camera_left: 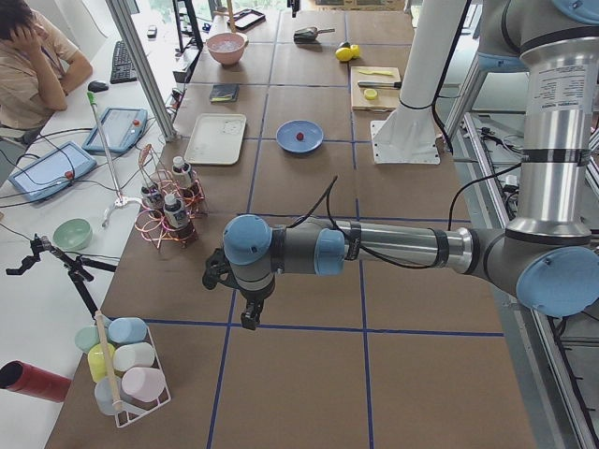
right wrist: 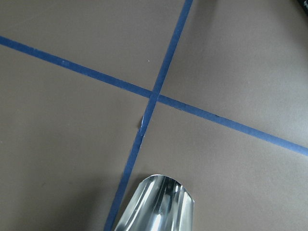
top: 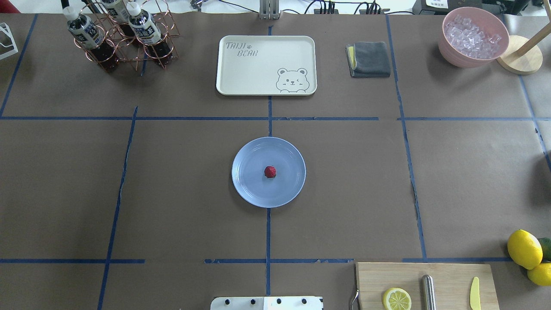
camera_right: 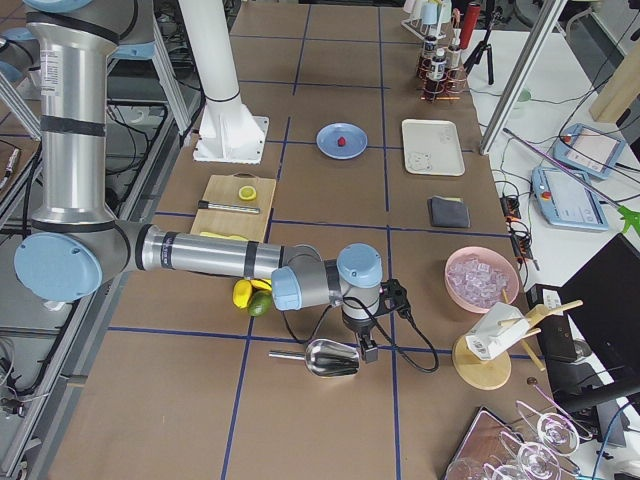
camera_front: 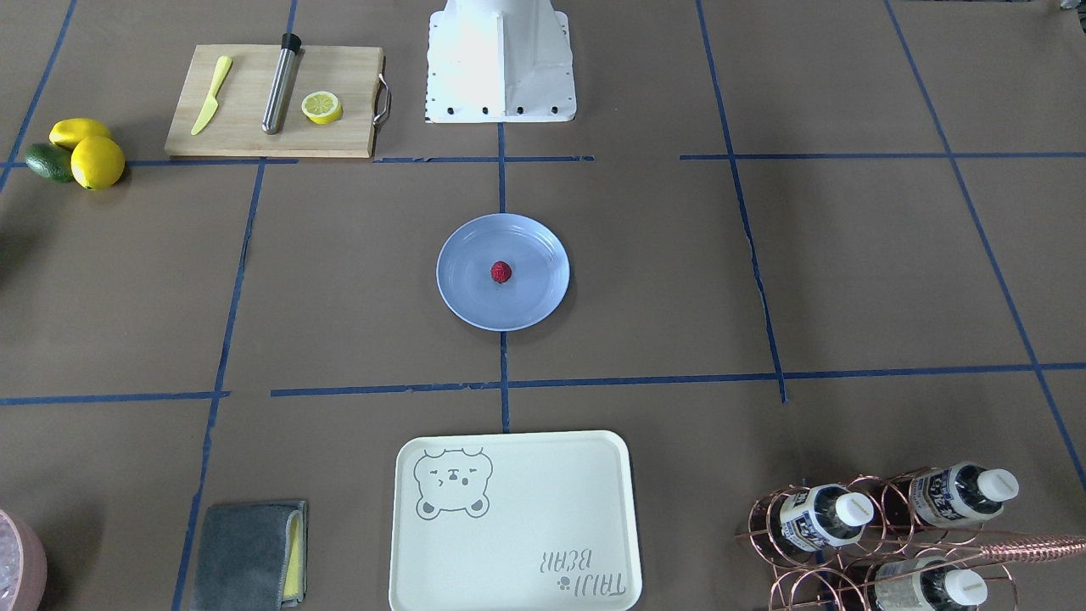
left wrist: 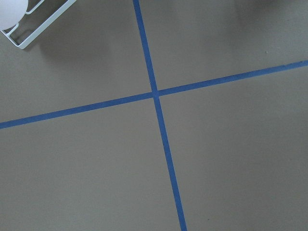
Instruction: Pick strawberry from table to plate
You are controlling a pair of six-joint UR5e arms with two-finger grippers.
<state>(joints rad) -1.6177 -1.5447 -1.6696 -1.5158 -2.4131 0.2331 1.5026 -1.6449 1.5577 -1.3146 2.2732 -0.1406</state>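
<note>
Left hand (camera_left: pixel 248 322) hangs far from bumpy dark-red strawberry (top: pixel 270 172).

Strawberry (top: pixel 270 172): dark red, bumpy.
Plate (top: pixel 249 189): glossy pale blue-lavender.
Bench (top: pixel 344 193): brown paper, gridded with blue tape.
Tray (top: pixel 249 69): cream, grey bear print and lettering.
Lemons (camera_front: pixel 97 161): yellow.
Avocado (camera_front: pixel 47 161): green.
Cutting board (camera_front: pixel 246 110): light wood.
Cloth (top: pixel 372 58): grey, yellow edge.
Bowl (top: pixel 450 54): pink.
</note>
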